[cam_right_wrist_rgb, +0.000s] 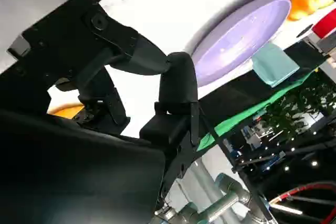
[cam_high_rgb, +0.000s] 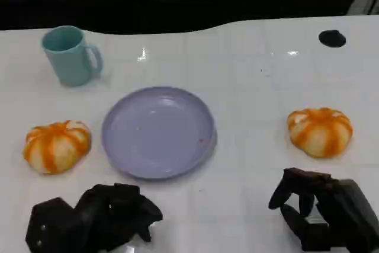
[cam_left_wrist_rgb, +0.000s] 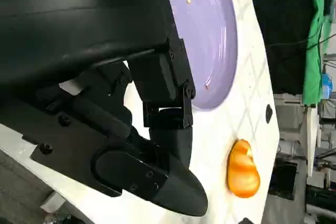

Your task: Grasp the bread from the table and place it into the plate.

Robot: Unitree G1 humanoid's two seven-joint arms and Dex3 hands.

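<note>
Lab or demo space, green backdrop cloth (cam_right_wrist_rgb: 247,114), cables, metal rig (cam_right_wrist_rgb: 220,203), white test table (cam_high_rgb: 249,87)

**White desk against a dark room**

A white desk (cam_high_rgb: 249,75) with faint grid lines fills the head view, glossy with small glints of overhead light. Behind its far edge lies darkness. The wrist views show a green cloth (cam_left_wrist_rgb: 316,35) hanging beyond the desk, metal frames, leafy plants (cam_right_wrist_rgb: 310,103) and bright spot lights.
</note>
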